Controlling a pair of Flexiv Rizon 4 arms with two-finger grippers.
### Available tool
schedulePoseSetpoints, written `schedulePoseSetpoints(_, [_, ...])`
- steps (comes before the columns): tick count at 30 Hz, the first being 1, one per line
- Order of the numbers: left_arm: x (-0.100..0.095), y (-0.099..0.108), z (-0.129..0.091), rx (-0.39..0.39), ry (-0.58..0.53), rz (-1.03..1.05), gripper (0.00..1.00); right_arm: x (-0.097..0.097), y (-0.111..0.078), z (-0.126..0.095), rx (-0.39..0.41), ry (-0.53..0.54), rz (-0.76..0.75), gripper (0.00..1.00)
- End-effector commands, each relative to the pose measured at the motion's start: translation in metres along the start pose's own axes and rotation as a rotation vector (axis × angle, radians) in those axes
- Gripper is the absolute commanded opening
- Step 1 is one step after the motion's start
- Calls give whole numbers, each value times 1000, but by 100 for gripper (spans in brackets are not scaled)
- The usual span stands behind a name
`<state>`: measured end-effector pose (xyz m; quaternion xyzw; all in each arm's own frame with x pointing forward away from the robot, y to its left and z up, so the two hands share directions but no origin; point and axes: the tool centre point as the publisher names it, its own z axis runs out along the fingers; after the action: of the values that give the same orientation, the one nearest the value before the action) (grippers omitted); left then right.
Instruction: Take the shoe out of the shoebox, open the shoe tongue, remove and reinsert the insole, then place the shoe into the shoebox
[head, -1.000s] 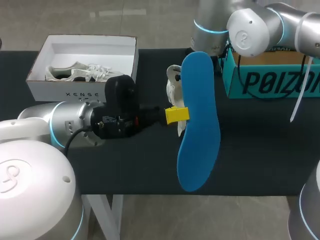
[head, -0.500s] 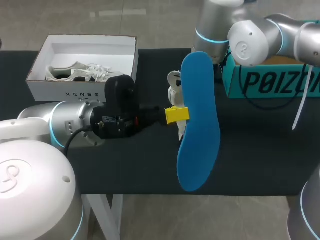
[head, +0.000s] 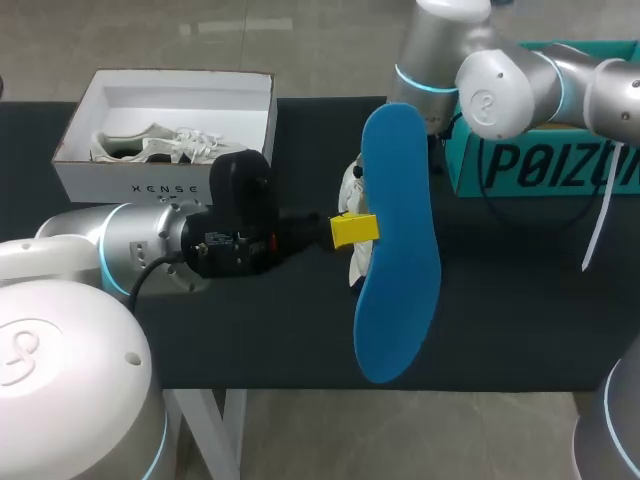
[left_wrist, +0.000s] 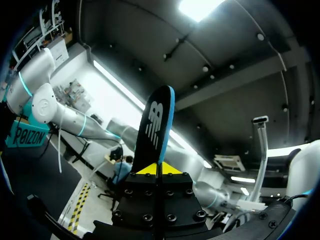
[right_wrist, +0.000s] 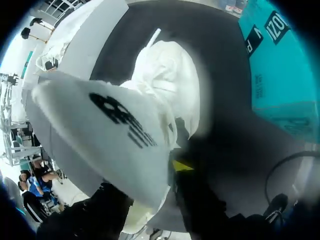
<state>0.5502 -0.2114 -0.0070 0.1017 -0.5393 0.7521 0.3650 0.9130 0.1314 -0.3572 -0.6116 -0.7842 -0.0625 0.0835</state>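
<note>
Left pincer (head: 353, 229): closed on the insole (head: 398, 250), gripping its long edge near mid-length. In the left wrist view the insole (left_wrist: 156, 125) stands between the two yellow tips of the pincer (left_wrist: 159, 169).

Insole: bright blue on the side facing the head camera; black with a white logo on the other side, with a blue rim. It is held clear of the surface (head: 520, 300), with one rounded end toward the far edge and the other toward the near edge.

Right pincer (right_wrist: 175, 167): closed on the shoe (right_wrist: 150, 100). One yellow tip shows against the shoe's fabric; the other is hidden behind it. In the head view this pincer is hidden behind the insole.

Shoe (head: 352, 186): white, soft upper, mostly covered by the insole in the head view; only a strip shows just beside the insole's left edge. In the right wrist view the tongue (right_wrist: 115, 125) spreads wide toward the camera and bears a black logo. The shoe is outside the shoebox (head: 100, 180), over the middle of the surface.

Shoebox: white, open, at the far left of the surface. A second shoe (head: 150, 145), white with laces, lies in it.

Teal box (head: 540, 165): at the far right of the surface, beside the right arm.
</note>
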Motion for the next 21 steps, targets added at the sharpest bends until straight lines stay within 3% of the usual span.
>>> schedulePoseSetpoints(1, [-1, 0, 1, 2, 1, 1, 0, -14, -18, -36, -137, 227, -50, 100])
schedulePoseSetpoints(2, [-1, 0, 1, 2, 1, 1, 0, -18, -19, -40, -159, 280, -71, 100])
schedulePoseSetpoints(19, [-1, 0, 1, 2, 1, 1, 0, -18, -19, -40, -159, 280, -71, 100])
schedulePoseSetpoints(21, [-1, 0, 1, 2, 1, 1, 0, -10, -18, -64, -158, 381, -30, 100])
